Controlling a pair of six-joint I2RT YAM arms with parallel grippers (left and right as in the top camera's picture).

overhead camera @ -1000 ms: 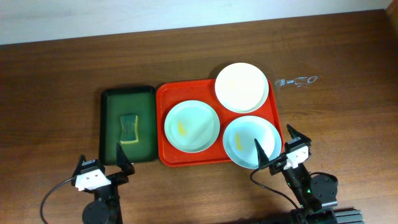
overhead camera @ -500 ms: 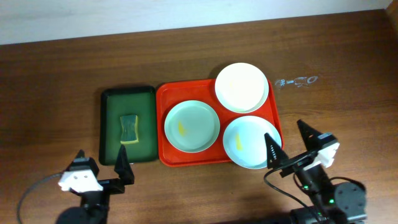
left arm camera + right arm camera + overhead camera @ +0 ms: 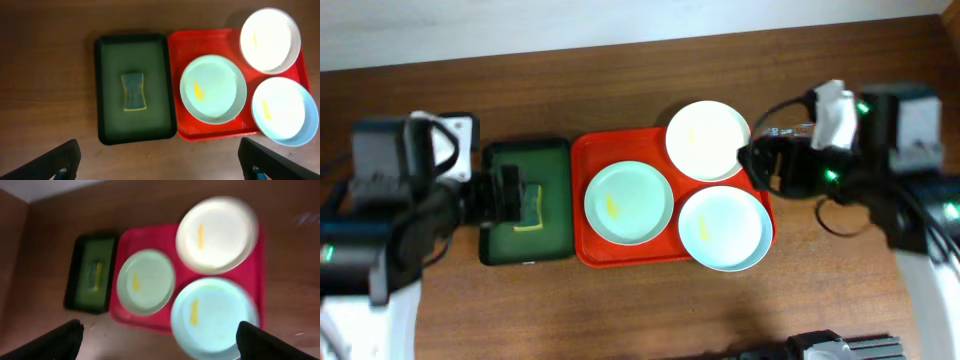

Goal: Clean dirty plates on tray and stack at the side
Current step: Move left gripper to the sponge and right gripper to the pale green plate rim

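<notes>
The orange-red tray (image 3: 620, 148) holds three plates, each with a small yellow smear: a white-cream plate (image 3: 708, 140) at the back right, a mint plate (image 3: 628, 202) on the left and a pale blue plate (image 3: 724, 228) at the front right. The white plate overhangs the tray's back rim and the blue plate its front rim. My left gripper (image 3: 505, 195) is open and empty, high above the green tray. My right gripper (image 3: 765, 165) is open and empty, high over the red tray's right edge. Both wrist views look down on the plates from well above, with the left gripper (image 3: 160, 160) and the right gripper (image 3: 160, 340) spread wide.
A dark green tray (image 3: 525, 158) with a green-yellow sponge (image 3: 528, 205) lies just left of the red tray. A small clear object (image 3: 798, 130) lies on the wooden table right of the white plate. Bare table lies in front of both trays.
Both arms have risen from low at the table's front edge to high above it. The left is now over the green tray, the right beside the white plate. Plates have not moved.
</notes>
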